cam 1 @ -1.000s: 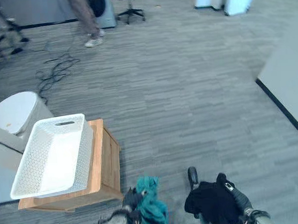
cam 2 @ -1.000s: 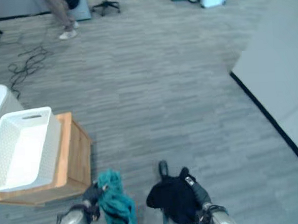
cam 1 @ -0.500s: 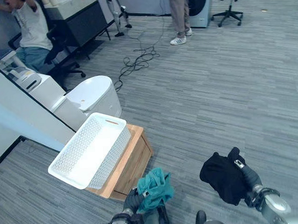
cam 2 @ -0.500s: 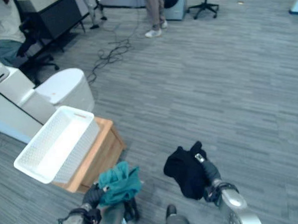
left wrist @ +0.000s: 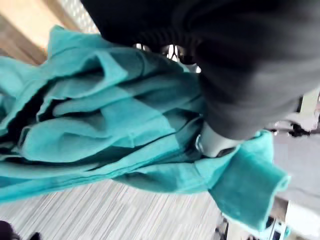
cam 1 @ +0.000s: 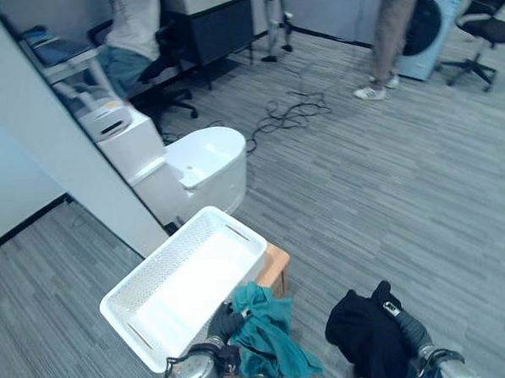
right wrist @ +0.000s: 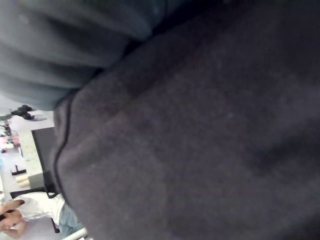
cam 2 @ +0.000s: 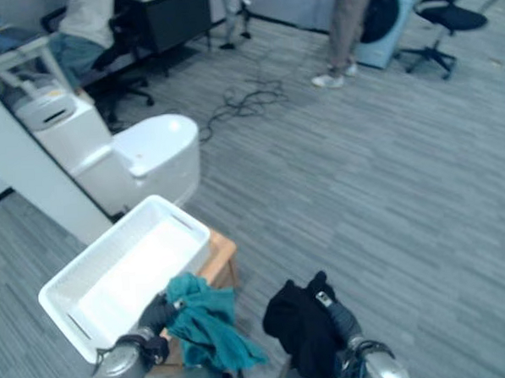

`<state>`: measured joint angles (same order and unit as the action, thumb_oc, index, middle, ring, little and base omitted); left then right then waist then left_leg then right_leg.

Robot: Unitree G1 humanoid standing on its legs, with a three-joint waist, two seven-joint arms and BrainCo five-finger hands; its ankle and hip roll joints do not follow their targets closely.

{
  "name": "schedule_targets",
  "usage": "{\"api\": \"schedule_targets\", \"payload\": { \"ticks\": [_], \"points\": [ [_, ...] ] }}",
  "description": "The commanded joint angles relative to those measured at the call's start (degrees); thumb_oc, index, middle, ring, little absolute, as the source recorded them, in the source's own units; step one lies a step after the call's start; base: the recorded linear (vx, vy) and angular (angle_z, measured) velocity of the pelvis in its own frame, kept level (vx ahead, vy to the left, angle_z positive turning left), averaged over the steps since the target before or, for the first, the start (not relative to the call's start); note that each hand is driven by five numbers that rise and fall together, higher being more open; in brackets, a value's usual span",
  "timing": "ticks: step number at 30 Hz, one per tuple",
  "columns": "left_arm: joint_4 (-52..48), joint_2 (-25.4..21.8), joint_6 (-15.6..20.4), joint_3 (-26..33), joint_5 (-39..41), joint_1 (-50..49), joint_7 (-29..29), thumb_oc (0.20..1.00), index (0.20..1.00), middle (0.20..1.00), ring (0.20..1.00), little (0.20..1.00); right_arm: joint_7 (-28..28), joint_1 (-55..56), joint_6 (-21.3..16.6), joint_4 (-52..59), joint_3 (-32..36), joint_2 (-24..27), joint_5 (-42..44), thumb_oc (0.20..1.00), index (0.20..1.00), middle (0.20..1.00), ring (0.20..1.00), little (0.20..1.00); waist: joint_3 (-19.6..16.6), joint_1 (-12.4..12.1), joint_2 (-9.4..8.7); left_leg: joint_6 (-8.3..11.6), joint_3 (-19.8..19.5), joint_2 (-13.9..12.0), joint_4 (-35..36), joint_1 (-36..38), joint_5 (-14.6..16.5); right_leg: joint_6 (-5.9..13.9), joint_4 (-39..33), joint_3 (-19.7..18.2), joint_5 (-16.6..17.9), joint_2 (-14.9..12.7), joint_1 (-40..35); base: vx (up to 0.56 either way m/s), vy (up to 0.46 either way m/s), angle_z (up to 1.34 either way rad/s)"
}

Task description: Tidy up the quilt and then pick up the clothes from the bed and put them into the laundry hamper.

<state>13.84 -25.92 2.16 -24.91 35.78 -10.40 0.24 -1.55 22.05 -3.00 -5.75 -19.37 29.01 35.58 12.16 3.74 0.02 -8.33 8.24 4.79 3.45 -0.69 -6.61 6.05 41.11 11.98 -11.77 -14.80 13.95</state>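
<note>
A white perforated laundry hamper (cam 1: 181, 286) sits tilted on a low wooden stand (cam 1: 278, 268), just ahead of me on the left. My left hand (cam 1: 223, 324) is shut on a teal garment (cam 1: 267, 330), which hangs beside the hamper's near right corner. In the left wrist view the teal cloth (left wrist: 115, 125) bunches round a silver finger (left wrist: 215, 144). My right hand (cam 1: 402, 323) is shut on a black garment (cam 1: 360, 334), held over the carpet to the right of the stand. In the right wrist view the black cloth (right wrist: 200, 140) lies right against the camera.
A white rounded unit (cam 1: 202, 162) stands against a grey partition (cam 1: 38, 141) behind the hamper. Cables (cam 1: 293, 115) trail on the carpet farther off. A person sits at a desk (cam 1: 134, 34); another person's legs (cam 1: 389, 38) stand near a swivel chair (cam 1: 486, 37).
The camera has swung left, so the hamper now lies close in front of my left hand. Both hands still hold their garments; the teal one now hangs by the hamper's corner.
</note>
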Motion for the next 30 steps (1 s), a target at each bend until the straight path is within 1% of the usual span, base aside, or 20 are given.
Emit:
{"api": "schedule_targets", "payload": {
  "ticks": [1, 2, 3, 4, 5, 7, 8, 9, 11, 12, 14, 15, 16, 18, 20, 22, 24, 26, 29, 30],
  "points": [
    [-2.3, -1.5, 4.8, 0.7, -2.2, -1.9, -1.9, 0.200, 0.200, 0.200, 0.200, 0.200, 1.2, -2.1, -6.3, 3.8, 2.1, -0.8, -1.1, 0.200, 0.200, 0.200, 0.200, 0.200, 1.6, 1.9, -0.18, 5.29, -3.7, -4.2, 0.1, 2.5, 6.6, 3.05, -25.4, -7.5, 16.1, 4.8, -4.8, 0.29, -0.350, 2.38],
    [-2.0, -1.9, 6.6, -0.9, -4.3, -1.0, -1.9, 0.200, 0.200, 0.200, 0.200, 0.200, 2.5, -0.6, -6.8, 4.1, 1.8, -1.8, -1.5, 0.200, 0.200, 0.200, 0.200, 0.200, 1.7, 4.8, -0.48, 4.99, -10.1, -3.7, 1.2, 4.0, 8.1, 4.08, -30.3, -17.9, 14.1, 9.9, -5.9, 0.21, -0.235, 2.73],
    [-3.0, -2.3, 7.9, -1.6, -4.0, -0.4, -0.1, 0.200, 0.200, 0.200, 0.200, 0.200, 2.0, -0.5, -6.5, 4.1, 1.5, -2.3, -2.5, 0.200, 0.200, 0.200, 0.200, 0.200, 1.2, 5.2, -0.67, 5.40, -11.1, -3.9, 1.3, 4.1, 7.7, 4.82, -31.6, -19.4, 12.8, 10.9, -7.3, 0.23, -0.285, 3.19],
    [-3.9, -2.5, 8.5, -1.8, -3.5, -0.1, 1.7, 0.200, 0.200, 0.200, 0.200, 0.200, 1.0, -0.8, -6.1, 3.9, 1.3, -2.6, -3.4, 0.200, 0.200, 0.200, 0.200, 0.200, 0.8, 5.1, -0.75, 5.86, -11.1, -4.3, 1.3, 3.9, 7.0, 5.12, -32.3, -19.3, 12.6, 10.9, -7.9, 0.09, -0.209, 2.93],
    [-6.7, -3.3, 7.7, -1.2, -2.6, -0.3, 3.5, 0.200, 0.200, 0.200, 0.200, 0.200, 0.9, -1.4, -5.5, 3.9, 0.7, -2.6, -4.6, 0.200, 0.200, 0.200, 0.200, 0.200, 0.3, 4.0, -1.00, 7.29, -11.0, -5.1, 1.2, 3.6, 6.5, 5.32, -34.3, -17.8, 12.1, 10.0, -9.9, 0.07, -0.202, 2.38],
    [-9.0, -3.9, 5.9, -0.4, -1.8, -0.6, 3.6, 0.200, 0.200, 0.200, 0.200, 0.200, 2.2, -1.8, -5.1, 4.2, 0.4, -2.2, -4.8, 0.200, 0.200, 0.200, 0.200, 0.200, -0.1, 3.3, -1.43, 8.47, -10.2, -5.8, 1.0, 3.3, 6.2, 4.95, -36.6, -17.0, 11.9, 10.1, -12.0, 0.06, -0.204, 0.92],
    [-9.6, -3.7, 3.9, 0.0, -2.0, -0.6, 1.5, 0.200, 0.200, 0.200, 0.200, 0.200, 4.8, -1.8, -5.2, 4.6, 0.8, -1.7, -3.9, 0.200, 0.200, 0.200, 0.200, 0.200, -0.4, 3.1, -1.96, 9.53, -7.7, -6.4, -0.2, 2.4, 6.0, 4.61, -38.5, -15.1, 12.0, 9.8, -13.8, 0.03, -0.174, 0.35],
    [-9.6, -3.6, 3.2, 0.0, -2.2, -0.5, 0.4, 0.200, 0.200, 0.200, 0.200, 0.200, 6.0, -1.7, -5.4, 4.9, 1.2, -1.4, -3.3, 0.200, 0.200, 0.200, 0.200, 0.200, -0.4, 3.2, -2.26, 10.03, -5.4, -6.9, -1.3, 1.7, 5.9, 4.43, -39.2, -13.6, 12.0, 9.5, -14.6, -0.02, -0.140, 1.44],
    [-9.3, -3.4, 2.5, -0.7, -4.0, -0.6, -2.2, 0.200, 0.200, 0.200, 0.200, 0.200, 7.9, -1.1, -6.4, 5.1, 2.7, -0.2, -1.6, 0.200, 0.200, 0.200, 0.200, 0.200, -0.4, 4.1, -3.11, 11.43, 0.7, -9.1, -5.7, -0.6, 5.9, 3.52, -40.9, -9.6, 12.3, 8.5, -16.5, -0.11, -0.056, 1.99],
    [-9.1, -3.0, 2.6, -0.8, -4.4, -1.1, -2.7, 0.200, 0.200, 0.200, 0.200, 0.200, 7.3, -1.3, -6.5, 4.5, 3.7, 0.4, -1.3, 0.200, 0.200, 0.200, 0.200, 0.200, -0.5, 4.2, -3.33, 11.76, 1.1, -9.6, -7.5, -1.2, 6.4, 3.10, -41.2, -9.2, 12.5, 8.3, -16.6, -0.10, -0.012, 1.63],
    [-9.7, -2.2, 2.5, -0.3, -4.8, -2.7, -2.6, 0.200, 0.200, 0.200, 0.200, 0.200, 6.1, -2.2, -6.1, 3.7, 4.4, 1.1, -1.2, 0.200, 0.200, 0.200, 0.200, 0.200, -0.7, 3.9, -3.45, 11.48, -0.4, -9.2, -9.1, -0.8, 8.2, 2.83, -41.5, -10.5, 12.9, 8.3, -16.3, -0.04, 0.022, 0.84],
    [-10.8, -1.7, 0.9, 0.5, -5.1, -4.0, -2.1, 0.200, 0.200, 0.200, 0.200, 0.200, 5.3, -2.7, -5.5, 3.3, 5.1, 1.3, -1.4, 0.200, 0.200, 0.200, 0.200, 0.200, -1.3, 4.0, -3.35, 11.14, -0.7, -9.6, -8.1, 1.1, 8.9, 2.71, -42.4, -11.1, 13.4, 8.6, -16.0, 0.00, 0.035, -0.27],
    [-11.0, -1.6, 0.7, 0.6, -5.1, -4.1, -2.0, 0.200, 0.200, 0.200, 0.200, 0.200, 5.3, -2.7, -5.4, 3.3, 5.2, 1.3, -1.4, 0.200, 0.200, 0.200, 0.200, 0.200, -1.3, 4.0, -3.29, 11.15, -0.5, -9.8, -7.7, 1.5, 8.8, 2.70, -42.5, -11.0, 13.4, 8.6, -16.1, 0.01, 0.070, -0.63],
    [-11.5, -1.2, -2.9, 1.2, -4.1, -4.6, -0.1, 0.200, 0.200, 0.200, 0.200, 0.200, 4.6, -2.5, -4.6, 3.7, 6.6, 1.2, -1.6, 0.200, 0.200, 0.200, 0.200, 0.200, -2.3, 4.8, -2.85, 11.37, 1.4, -11.2, -3.3, 4.2, 7.2, 2.64, -43.8, -10.0, 14.0, 9.2, -16.1, 0.04, 0.085, -0.41],
    [-10.1, -0.5, -5.2, 1.9, -1.5, -4.9, 3.2, 0.200, 0.200, 0.200, 0.200, 0.200, 5.0, -3.0, -4.7, 3.7, 6.9, 0.6, -1.3, 0.200, 0.200, 0.200, 0.200, 0.200, -2.9, 4.7, -2.47, 11.88, 0.5, -11.2, 0.6, 5.3, 5.6, 2.75, -45.3, -10.4, 14.9, 9.9, -16.1, 0.02, 0.086, 0.02],
    [-9.7, -0.3, -5.7, 2.4, -0.7, -5.2, 4.7, 0.200, 0.200, 0.200, 0.200, 0.200, 4.8, -3.3, -4.6, 3.7, 6.9, 0.3, -1.5, 0.200, 0.200, 0.200, 0.200, 0.200, -3.0, 4.5, -2.31, 11.97, 0.2, -11.0, 1.2, 5.4, 5.5, 2.91, -45.5, -10.2, 15.0, 9.9, -16.1, -0.01, 0.054, -0.03],
    [-8.6, 0.4, -5.9, 4.5, 0.9, -6.8, 6.6, 0.200, 0.200, 0.200, 0.200, 0.200, 5.2, -3.6, -4.8, 3.9, 6.4, -0.5, -2.4, 0.200, 0.200, 0.200, 0.200, 0.200, -3.0, 3.9, -1.85, 12.01, 0.3, -10.7, 1.6, 5.2, 5.5, 3.11, -46.1, -8.9, 15.2, 9.6, -15.7, -0.05, 0.090, -0.03],
    [-8.5, 0.8, -4.9, 6.3, 2.2, -8.5, 9.2, 0.200, 0.200, 0.200, 0.200, 0.200, 5.5, -3.3, -4.8, 4.4, 6.2, -0.9, -2.9, 0.200, 0.200, 0.200, 0.200, 0.200, -3.0, 3.4, -1.51, 12.07, 0.4, -10.4, 1.6, 4.8, 5.7, 3.22, -46.1, -7.8, 15.1, 9.4, -15.1, -0.07, 0.110, 0.08],
    [-10.4, 1.0, -1.3, 11.5, 1.4, -12.0, 13.5, 0.200, 0.200, 0.200, 0.200, 0.200, 5.4, -3.2, -4.1, 4.5, 6.7, -1.6, -3.3, 0.200, 0.200, 0.200, 0.200, 0.200, -2.8, 1.8, -0.82, 11.98, -0.5, -9.3, 1.6, 4.0, 5.9, 3.14, -46.1, -6.6, 14.9, 9.3, -14.7, -0.04, 0.098, 0.08],
    [-12.1, 0.7, 0.0, 14.6, 0.0, -13.4, 14.9, 0.200, 0.200, 0.200, 0.200, 0.200, 5.6, -2.9, -3.8, 4.5, 6.9, -2.1, -3.3, 0.200, 0.200, 0.200, 0.200, 0.200, -2.8, 1.2, -0.62, 11.78, -1.4, -8.7, 1.6, 3.8, 6.0, 3.16, -46.1, -6.5, 14.9, 9.2, -14.6, -0.02, 0.061, 0.04]
  ]
}}
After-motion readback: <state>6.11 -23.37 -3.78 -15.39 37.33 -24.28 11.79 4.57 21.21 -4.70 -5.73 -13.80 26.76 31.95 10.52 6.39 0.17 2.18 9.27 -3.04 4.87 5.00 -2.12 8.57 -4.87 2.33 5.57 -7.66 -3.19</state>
